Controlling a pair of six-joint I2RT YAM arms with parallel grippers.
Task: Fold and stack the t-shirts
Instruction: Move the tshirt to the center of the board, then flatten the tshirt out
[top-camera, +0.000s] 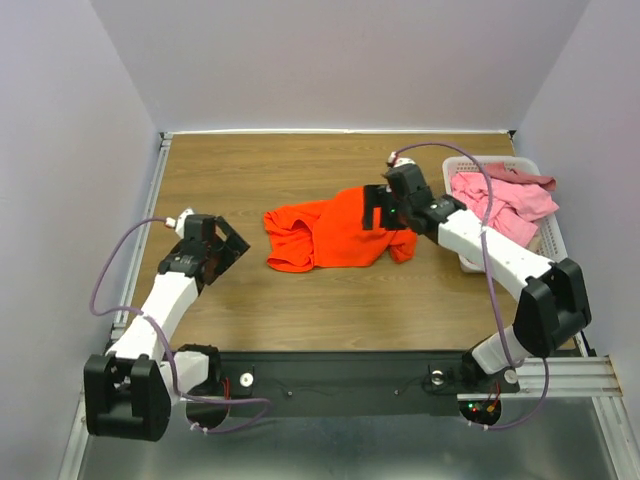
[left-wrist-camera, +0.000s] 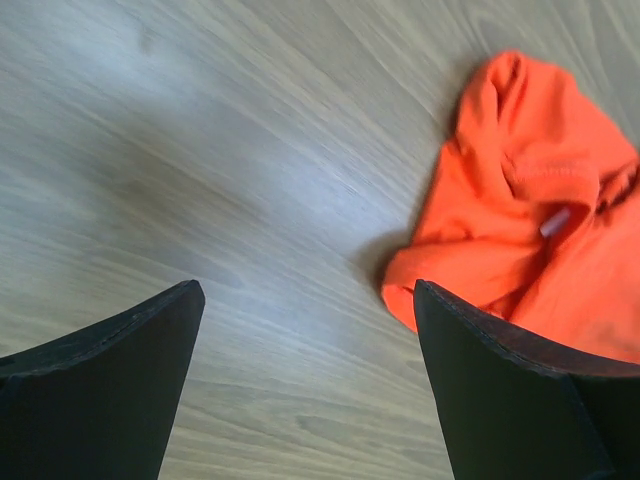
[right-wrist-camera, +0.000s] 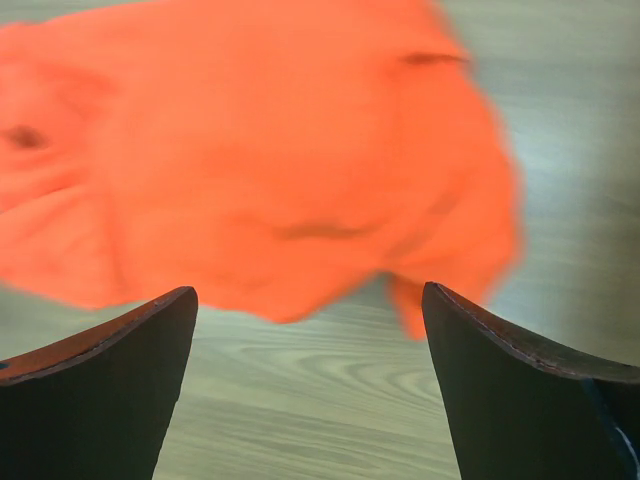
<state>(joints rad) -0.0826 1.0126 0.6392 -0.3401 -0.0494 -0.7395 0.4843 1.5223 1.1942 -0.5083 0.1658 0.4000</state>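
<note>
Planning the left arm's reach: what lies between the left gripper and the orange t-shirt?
Only bare wooden table between left gripper and orange t-shirt; the left wrist view shows it.

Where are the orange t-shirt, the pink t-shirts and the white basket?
orange t-shirt (top-camera: 335, 235): top view, middle of cloth.
pink t-shirts (top-camera: 505, 205): top view, middle of heap.
white basket (top-camera: 552, 235): top view, right rim.

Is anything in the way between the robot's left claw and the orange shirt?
No, nothing visible. Only bare wooden table lies between the open left gripper and the nearest edge of the orange t-shirt.
</note>
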